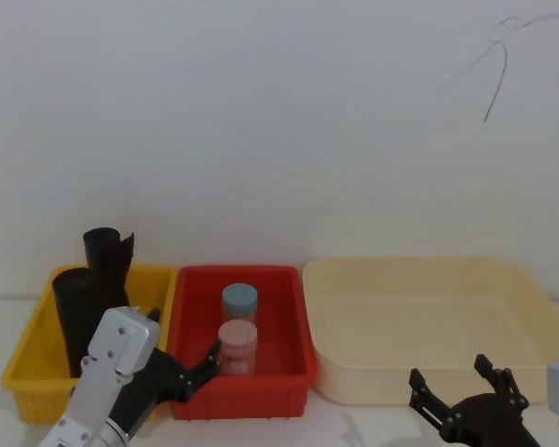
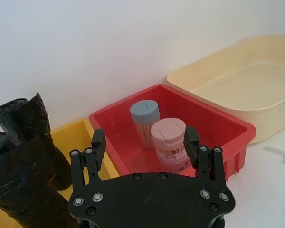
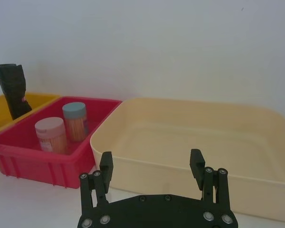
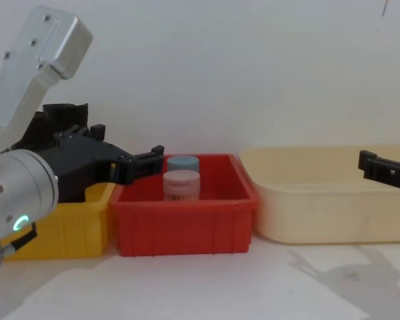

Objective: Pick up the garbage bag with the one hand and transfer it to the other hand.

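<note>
The garbage bag is a thick black roll standing upright in the yellow bin, also seen in the left wrist view. My left gripper, on the arm with the green ring, hangs open just in front of the yellow and red bins, to the right of the roll and apart from it. My right gripper stands open and holds nothing, low in front of the cream tub.
A slimmer black roll with a ragged top stands behind the thick one. The red bin holds a blue-capped jar and a pink-capped jar. A large cream tub sits at the right, against a white wall.
</note>
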